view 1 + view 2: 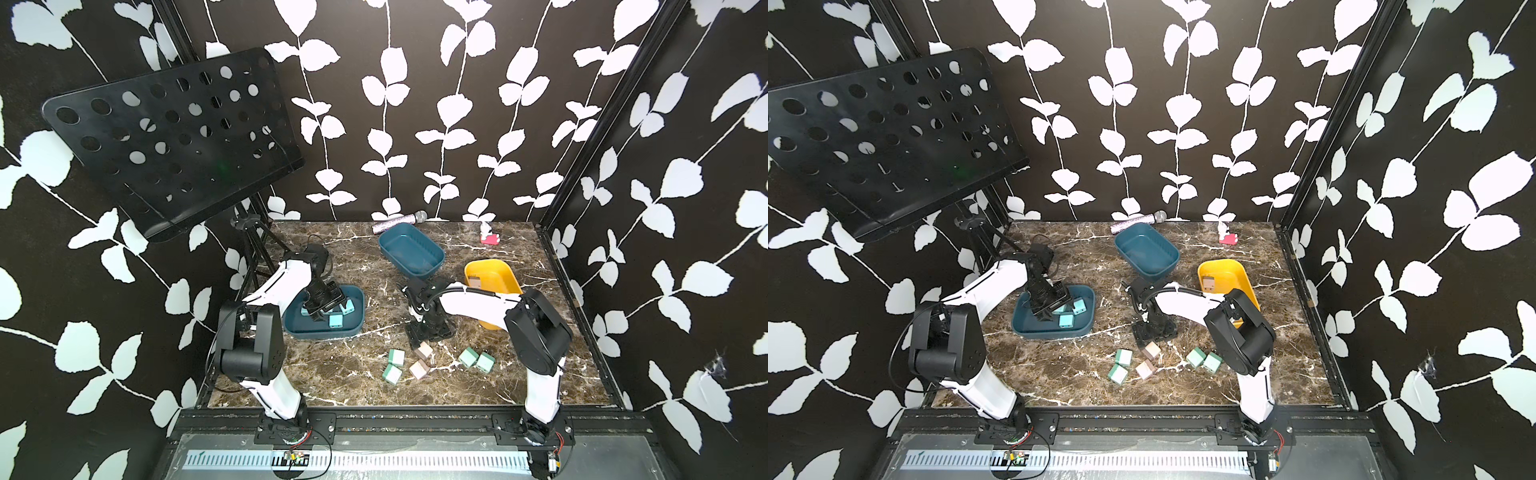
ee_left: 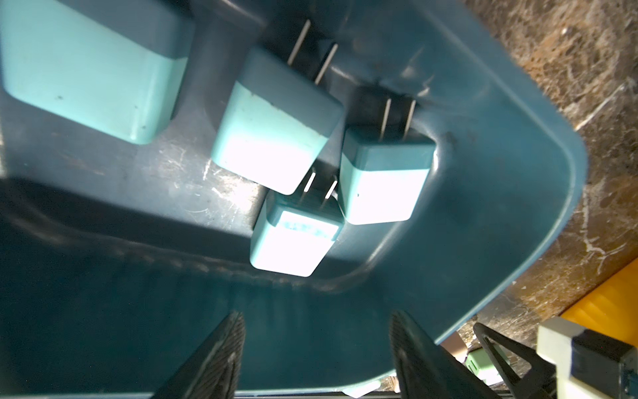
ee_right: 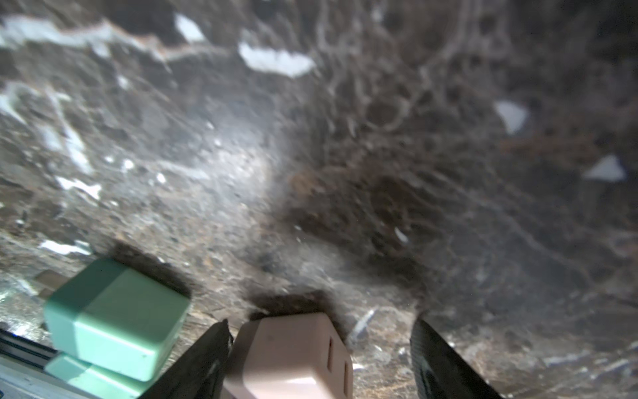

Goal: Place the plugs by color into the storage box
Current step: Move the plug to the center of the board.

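1. Marble-patterned worktop [image 1: 374,386], walled in by black leaf-print panels, carries the sorting. Four blue plugs [image 2: 276,117] lie together in the near teal tray [image 1: 291,328]. One sorted beige plug [image 1: 476,282] sits in the yellow bin [image 1: 505,270], and the far teal bin [image 1: 432,253] looks empty.
2. Left claw [image 2: 317,349] hangs over the tray, moderately parted, with nothing between its jaws.
3. Right claw [image 3: 321,331] stands wide around a loose beige plug [image 3: 290,355] on the worktop and is not clamped. The plug sits close against one finger, with a clear gap to the other.
4. Risk: closing this far off-centre may shove or twist the plug instead of gripping it squarely. It could pop out, or be caught by a corner and drop on the way to the yellow bin.
5. Risk: a green plug [image 3: 114,317] lies near the outer side of that close finger, so a sideways correction could knock it.
6. Only the right wrist view shows the off-centre fit; in both top views the claw's body hides it.
7. Only the top views show the bins, another beige plug [image 1: 419,369] and all four green ones loose on the worktop. Only the left wrist view gives the full count of blue plugs and their prongs.
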You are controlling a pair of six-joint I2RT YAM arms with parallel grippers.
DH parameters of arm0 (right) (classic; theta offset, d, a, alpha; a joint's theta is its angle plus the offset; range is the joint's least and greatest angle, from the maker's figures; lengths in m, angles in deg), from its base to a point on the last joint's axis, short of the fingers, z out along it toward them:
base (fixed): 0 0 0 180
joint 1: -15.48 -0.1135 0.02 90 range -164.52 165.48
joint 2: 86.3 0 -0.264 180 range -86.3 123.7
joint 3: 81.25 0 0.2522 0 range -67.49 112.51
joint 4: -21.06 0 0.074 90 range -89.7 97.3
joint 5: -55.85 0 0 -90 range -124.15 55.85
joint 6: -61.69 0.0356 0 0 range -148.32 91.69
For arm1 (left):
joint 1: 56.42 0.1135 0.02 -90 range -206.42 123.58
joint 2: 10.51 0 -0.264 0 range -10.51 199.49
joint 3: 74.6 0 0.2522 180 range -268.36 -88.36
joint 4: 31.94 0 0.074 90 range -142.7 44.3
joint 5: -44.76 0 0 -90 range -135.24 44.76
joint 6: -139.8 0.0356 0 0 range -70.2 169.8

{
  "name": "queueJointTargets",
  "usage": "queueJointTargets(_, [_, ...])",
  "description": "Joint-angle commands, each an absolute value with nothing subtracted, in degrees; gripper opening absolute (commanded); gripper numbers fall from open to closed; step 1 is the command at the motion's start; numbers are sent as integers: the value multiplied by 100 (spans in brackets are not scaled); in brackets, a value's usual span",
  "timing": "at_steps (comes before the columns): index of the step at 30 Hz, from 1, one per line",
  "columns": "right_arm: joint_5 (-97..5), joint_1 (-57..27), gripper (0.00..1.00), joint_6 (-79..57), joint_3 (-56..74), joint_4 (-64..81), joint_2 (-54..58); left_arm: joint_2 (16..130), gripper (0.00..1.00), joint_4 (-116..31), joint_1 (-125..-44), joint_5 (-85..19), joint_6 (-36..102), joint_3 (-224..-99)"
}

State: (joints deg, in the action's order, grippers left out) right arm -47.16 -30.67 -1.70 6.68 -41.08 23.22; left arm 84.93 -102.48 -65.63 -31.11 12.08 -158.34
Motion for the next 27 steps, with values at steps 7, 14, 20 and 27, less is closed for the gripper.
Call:
queueJointTargets(7, [-4653, -3095, 82, -202, 356, -4689, 1350, 8484, 69, -10283, -6591, -3073, 1218, -15846])
queueJointTargets(14, [-4711, -3119, 83, -403, -105, -4973, 819, 8554, 69, -10318, -6616, -3065, 1252, -15945])
queueJointTargets(20, [-4672, -3211, 83, -478, -699, -4937, 669, 8608, 69, -10310, -6635, -3049, 1302, -15929])
queueJointTargets(27, [-4323, -3219, 83, -330, -640, -4519, 1108, 8617, 69, -10300, -6644, -3056, 1308, -15919])
